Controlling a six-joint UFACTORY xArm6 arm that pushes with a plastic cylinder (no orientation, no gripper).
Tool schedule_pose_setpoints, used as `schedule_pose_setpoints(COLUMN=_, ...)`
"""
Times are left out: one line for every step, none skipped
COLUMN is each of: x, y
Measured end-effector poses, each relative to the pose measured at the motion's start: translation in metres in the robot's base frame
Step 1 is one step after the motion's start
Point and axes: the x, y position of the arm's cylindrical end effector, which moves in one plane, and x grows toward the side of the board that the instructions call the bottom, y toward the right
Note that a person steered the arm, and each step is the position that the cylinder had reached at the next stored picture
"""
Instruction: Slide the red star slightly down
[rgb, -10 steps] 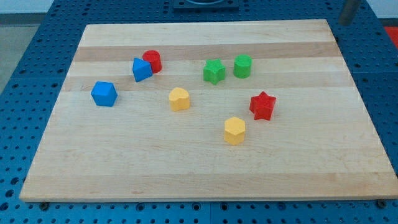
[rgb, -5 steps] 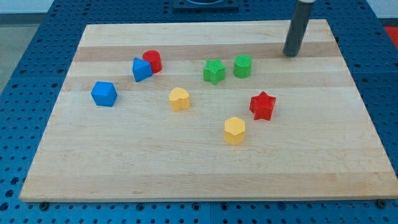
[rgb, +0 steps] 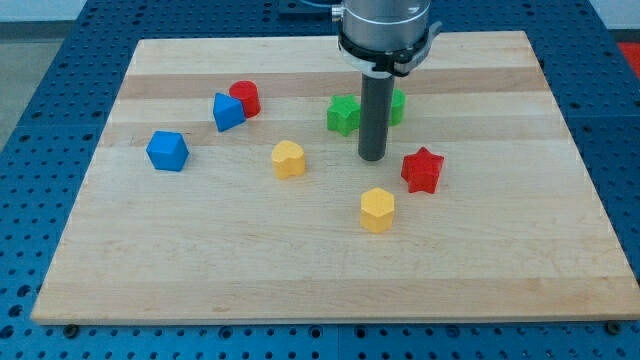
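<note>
Not yet pushed, by the look of things: red star sitting untouched on the tabletop, in the right half, roughly midway between the far and near edges. No contact visible between star and tool. Everything of the actual slide judged to be left: getting to the star's far side, then a short nudge toward the near edge.

Tool a plain dark rod, nothing to open or close, nothing held. My tip down near the tabletop, just to the left of the red star and slightly farther toward the far edge, with a clear gap of bare wood between. Rod standing upright, hanging from a broad grey collar that enters at the middle of the far edge. Rod partly covering the green cylinder behind it; green star just to the rod's left.

Yellow block nearer the near edge, below and left of the red star, close to a downward path but off to one side; a straight short push probably clear of it, a skewed one perhaps not. Second yellow block farther left, well apart from the tip. Red cylinder and blue block touching toward the far left; another blue block closer to the left edge.
</note>
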Motion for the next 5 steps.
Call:
schedule_pose_setpoints(x=0.001, y=0.028)
schedule_pose_setpoints(x=0.016, y=0.045)
schedule_pose_setpoints(x=0.042, y=0.045)
schedule_pose_setpoints(x=0.065, y=0.045)
schedule_pose_setpoints(x=0.081, y=0.066)
